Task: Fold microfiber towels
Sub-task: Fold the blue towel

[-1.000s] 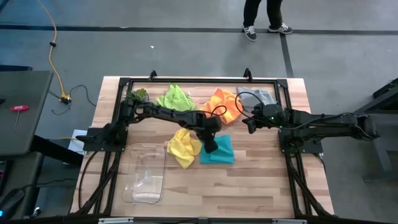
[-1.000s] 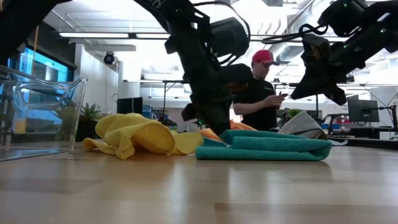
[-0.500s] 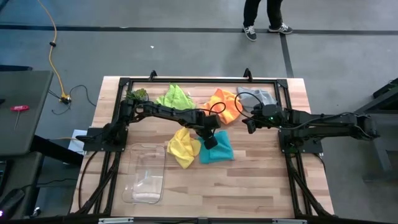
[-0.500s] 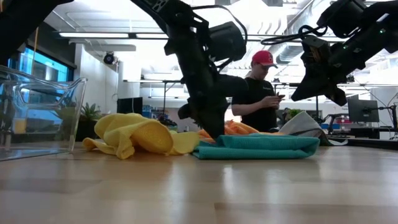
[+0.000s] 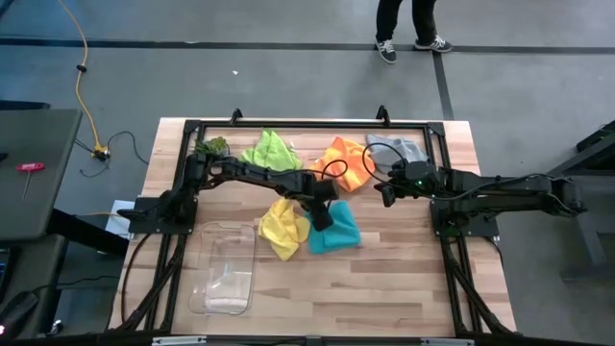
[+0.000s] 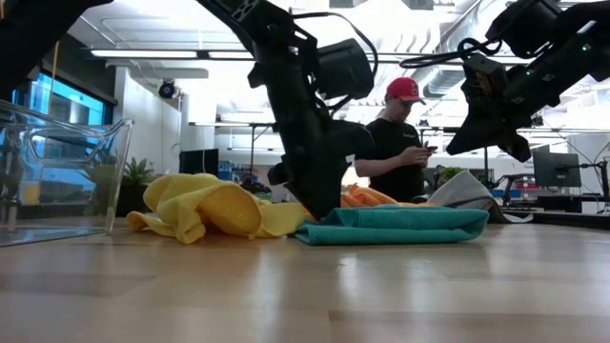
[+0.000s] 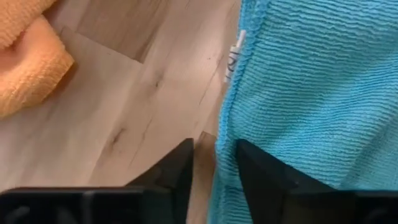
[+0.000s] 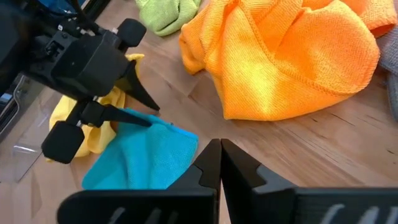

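Bin: clear plastic bin (image 5: 225, 266) sits nearest me at the table's front left; I'd steer round it.
Teal towel: folded teal towel (image 5: 335, 231) lies mid-table, touching the yellow towel (image 5: 282, 229); I judge it soft, light and limp, best taken at a corner or hem.
Left gripper: left gripper (image 7: 213, 163) is down at the teal towel's edge; fingers a little apart, hem just beside one finger; I see nothing clamped.
Right gripper: right gripper (image 5: 386, 195) hangs above the table near the orange towel (image 5: 347, 163); fingers together, empty.
Room: bare wood (image 5: 404, 279) front right gives me space; lime green towel (image 5: 270, 151) and grey towel (image 5: 396, 150) crowd the far edge.
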{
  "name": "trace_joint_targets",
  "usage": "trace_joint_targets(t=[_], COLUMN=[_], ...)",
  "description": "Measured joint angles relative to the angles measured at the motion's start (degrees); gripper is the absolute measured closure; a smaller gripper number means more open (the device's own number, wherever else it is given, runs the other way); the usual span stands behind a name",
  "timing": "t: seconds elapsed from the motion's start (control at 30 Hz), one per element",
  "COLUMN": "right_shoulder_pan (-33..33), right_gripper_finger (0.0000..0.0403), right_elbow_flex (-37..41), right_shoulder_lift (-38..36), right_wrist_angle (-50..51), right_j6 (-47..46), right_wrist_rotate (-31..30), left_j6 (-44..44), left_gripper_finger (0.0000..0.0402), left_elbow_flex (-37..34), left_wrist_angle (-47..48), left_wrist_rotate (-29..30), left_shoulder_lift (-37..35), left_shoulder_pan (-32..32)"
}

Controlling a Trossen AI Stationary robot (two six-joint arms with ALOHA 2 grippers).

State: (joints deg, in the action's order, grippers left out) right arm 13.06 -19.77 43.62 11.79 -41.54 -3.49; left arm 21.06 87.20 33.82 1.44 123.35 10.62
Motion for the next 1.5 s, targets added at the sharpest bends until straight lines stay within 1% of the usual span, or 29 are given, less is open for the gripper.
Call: trace_joint_targets(t=[0.2, 0.4, 0.47, 0.53, 0.6, 0.7, 0.8, 0.9, 1.0, 1.07, 1.1, 1.2, 1.3, 1.4, 1.5], right_shoulder_pan=[0.02, 0.02, 0.02, -0.18, -1.68, -6.21, -11.08, -14.65, -16.74, -17.24, -17.36, -16.97, -15.96, -14.93, -14.33], right_gripper_finger=[0.0403, 0.0403, 0.0403, 0.0403, 0.0403, 0.0403, 0.0403, 0.0403, 0.0403, 0.0403, 0.0403, 0.0403, 0.0403, 0.0403, 0.0403], right_elbow_flex=[0.0, -0.06, -0.07, -0.11, -0.71, -2.59, -4.61, -6.63, -8.48, -9.49, -9.88, -11.48, -14.19, -17.78, -21.19], right_shoulder_lift=[-0.09, -0.66, -0.85, -0.67, 0.51, 4.22, 9.55, 15.73, 22.17, 26.69, 28.83, 34.73, 39.74, 44.17, 48.14], right_wrist_angle=[-0.35, -1.48, -3.49, -8.46, -9.83, -6.67, -7.32, -7.3, -7.43, -7.49, -7.92, -10.39, -11.28, -11.28, -11.29], right_j6=[0.52, 1.55, 1.02, 0.81, 0.06, 1.23, 2.17, 4.05, 4.5, 4.57, 5.05, 6.88, 9.08, 12.73, 16.95], right_wrist_rotate=[0.0, 0.04, 2.32, 6.77, 10.16, 9.71, 7.25, 6.6, 6.58, 6.54, 6.54, 6.56, 6.58, 7.57, 8.28], left_j6=[-2.29, -2.79, -2.57, -2.12, -2.55, -3.75, -3.51, -2.01, 1.14, 2.62, 3.46, 5.03, 5.34, 4.89, 1.86], left_gripper_finger=[0.0221, 0.0185, 0.0179, 0.0177, 0.0179, 0.0194, 0.0226, 0.0277, 0.0342, 0.0383, 0.0392, 0.0391, 0.0399, 0.04, 0.0401], left_elbow_flex=[-0.05, -0.04, -0.04, -0.68, -2.27, -7.97, -16.89, -26.69, -35.22, -39.63, -41.36, -44.92, -46.46, -46.57, -46.58], left_wrist_angle=[1.81, 2.64, 3.29, 3.11, -0.43, -11.76, -26.24, -37.9, -44.49, -46.15, -46.46, -46.01, -45.67, -46.91, -51.14], left_wrist_rotate=[-0.76, -0.74, -0.76, -0.77, -0.52, -0.4, 0.32, 1.28, 2.79, 4.37, 5.38, 9.79, 12.82, 13.72, 12.64], left_shoulder_lift=[-3.51, -8.22, -9.89, -12.17, -15.24, -21.65, -29.2, -36.73, -44.14, -48.49, -50.47, -54.92, -57.18, -57.82, -57.83], left_shoulder_pan=[2.05, 4.73, 5.39, 5.54, 4.94, 3.1, 0.65, -1.55, -3.5, -4.87, -5.52, -7.59, -9.25, -10.62, -12.02])
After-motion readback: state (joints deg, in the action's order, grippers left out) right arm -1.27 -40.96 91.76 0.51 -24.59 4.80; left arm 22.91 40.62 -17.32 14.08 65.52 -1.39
